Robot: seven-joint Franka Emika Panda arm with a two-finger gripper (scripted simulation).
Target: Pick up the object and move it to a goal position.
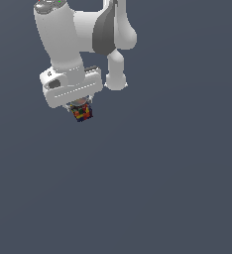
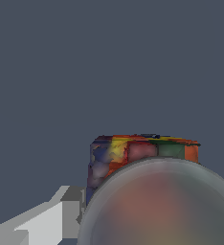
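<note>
In the exterior view the arm's claw (image 1: 80, 105) sits at about eleven o'clock, fingers spread wide to grip the small patchwork jar (image 1: 82, 113), which pokes out just beneath the white hand with nothing visibly touching it from below. So the pick-up looks done, and what seems left is carrying the jar to the goal, though no goal marker shows in either view. The wrist view shows the jar's red, yellow, green and blue blocks up close, with no readable writing or brand.
</note>
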